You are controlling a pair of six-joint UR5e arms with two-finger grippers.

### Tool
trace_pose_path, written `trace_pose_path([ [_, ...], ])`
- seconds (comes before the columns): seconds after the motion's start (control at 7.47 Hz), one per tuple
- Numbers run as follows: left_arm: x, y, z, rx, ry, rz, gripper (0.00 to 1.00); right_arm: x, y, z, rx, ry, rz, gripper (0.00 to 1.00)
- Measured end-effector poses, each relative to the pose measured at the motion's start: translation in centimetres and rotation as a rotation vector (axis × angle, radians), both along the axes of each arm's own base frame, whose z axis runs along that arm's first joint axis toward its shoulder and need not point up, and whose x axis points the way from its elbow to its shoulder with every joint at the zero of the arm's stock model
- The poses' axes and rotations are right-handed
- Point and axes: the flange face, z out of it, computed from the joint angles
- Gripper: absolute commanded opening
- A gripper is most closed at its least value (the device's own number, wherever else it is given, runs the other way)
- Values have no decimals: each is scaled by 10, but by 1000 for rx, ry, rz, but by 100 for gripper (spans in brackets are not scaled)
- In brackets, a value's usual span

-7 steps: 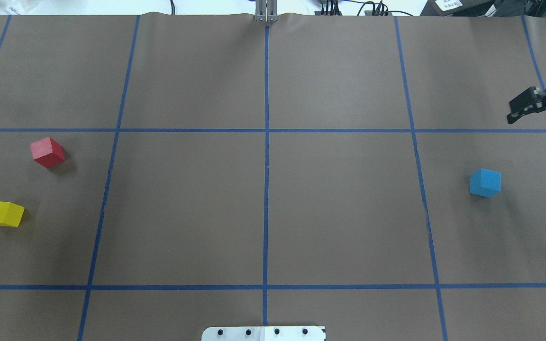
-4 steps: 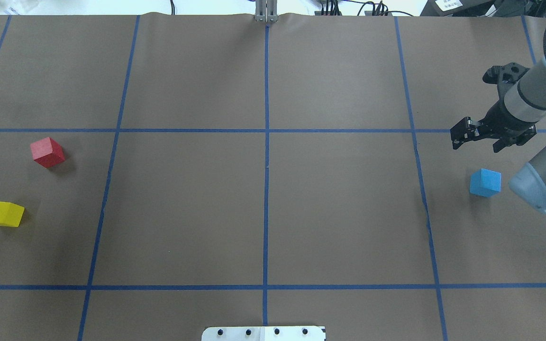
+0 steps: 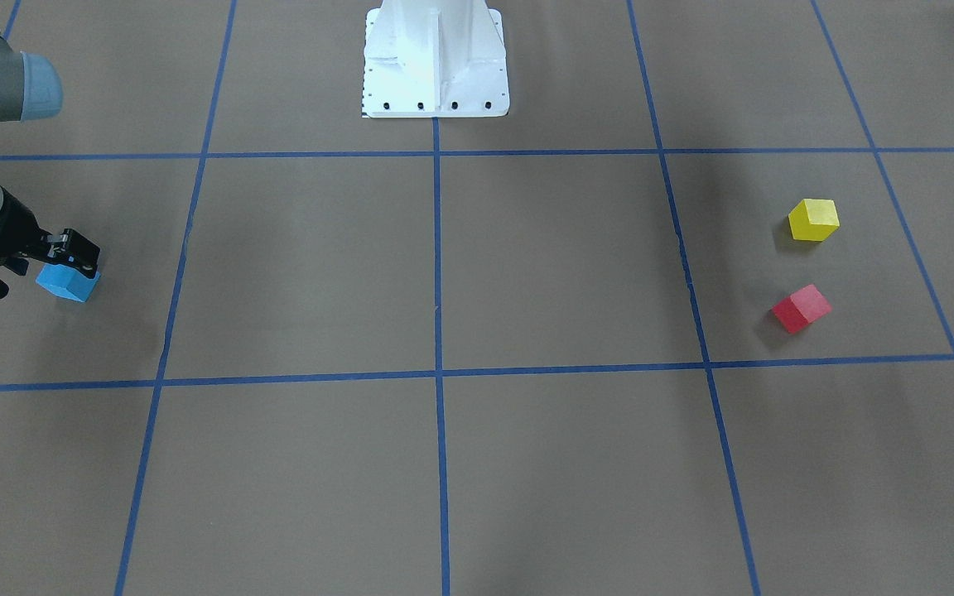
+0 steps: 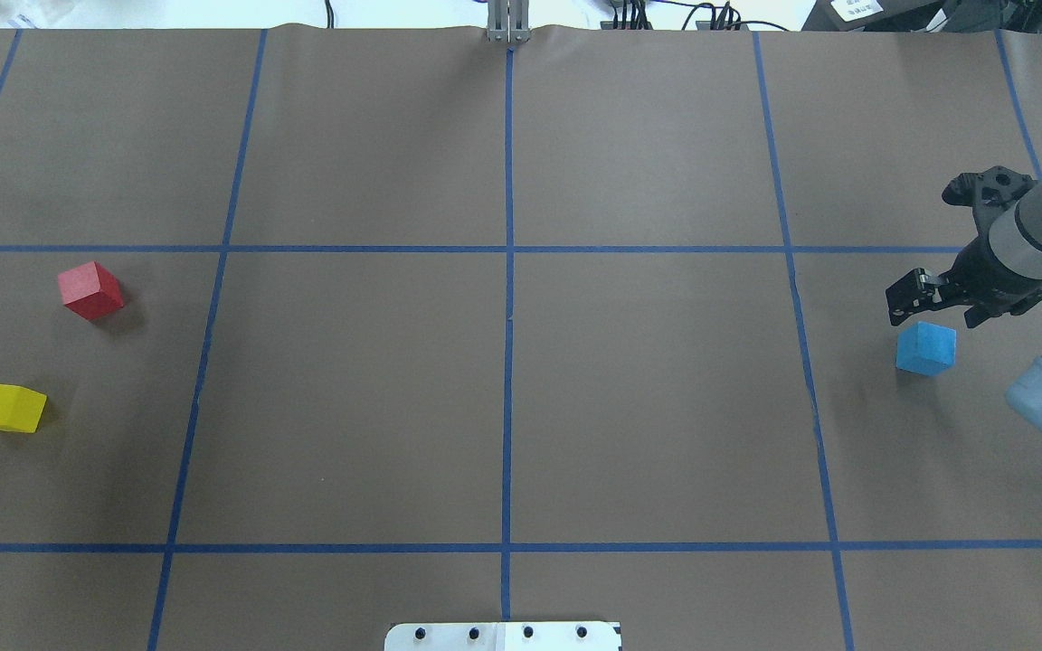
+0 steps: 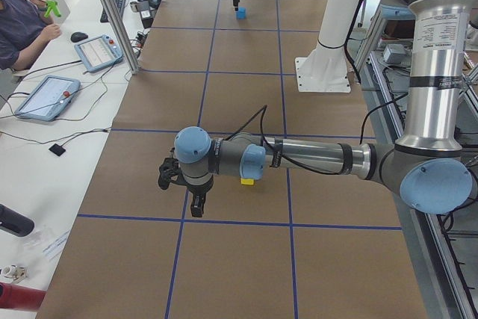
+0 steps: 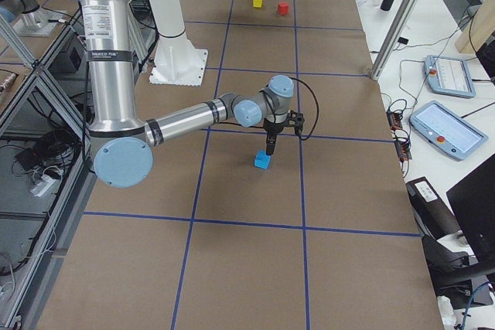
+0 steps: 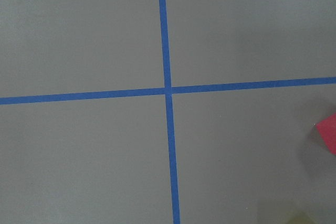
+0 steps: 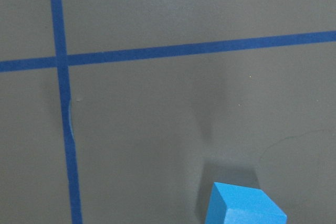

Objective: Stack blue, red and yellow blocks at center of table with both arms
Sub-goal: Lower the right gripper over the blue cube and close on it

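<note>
Gripper, right (image 4: 934,315): hanging with jaws apart, gripping nothing, just above the blue block (image 4: 926,349) and slightly to its far side. Not closing around it.

Blue block: sitting flat on the table (image 4: 648,407) in the right part, well apart from the centre, just right of a blue tape line (image 4: 806,380). Showing only at the bottom edge of the right wrist view, with no fingers beside it there.

Gripper, left (image 5: 196,207): showing in the left side view alone, pointing down over the left part of the table, near the yellow block (image 4: 5,408). Jaws apart or together: cannot tell.

Red block (image 4: 90,290): lying on the left part of the table, turned at an angle to the grid, well apart from the centre.

Yellow block: lying nearer the robot and further left than the red block, apart from it.

Base plate (image 4: 503,636): sitting at the near edge, on the centre line.
</note>
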Motion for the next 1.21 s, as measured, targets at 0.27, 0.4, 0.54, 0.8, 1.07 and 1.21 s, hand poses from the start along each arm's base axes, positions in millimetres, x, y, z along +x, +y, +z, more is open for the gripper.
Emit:
trace_pose_path([
  [0.27, 0, 0, 0, -1, 1, -1, 100, 3, 7, 16, -2, 2, -7, 100],
  [0.4, 0, 0, 0, -1, 1, -1, 100, 2, 6, 21, -7, 4, -9, 100],
  [0.54, 0, 0, 0, -1, 1, -1, 100, 0, 3, 26, -15, 10, -9, 100],
  [0.8, 0, 0, 0, -2, 2, -1, 100, -4, 0, 34, -31, 19, -7, 100],
  [1.07, 0, 0, 0, -2, 1, -1, 100, -9, 2, 37, -39, 24, -11, 100],
  [1.21, 0, 0, 0, -2, 1, -1, 100, -11, 2, 40, -44, 27, -15, 98],
])
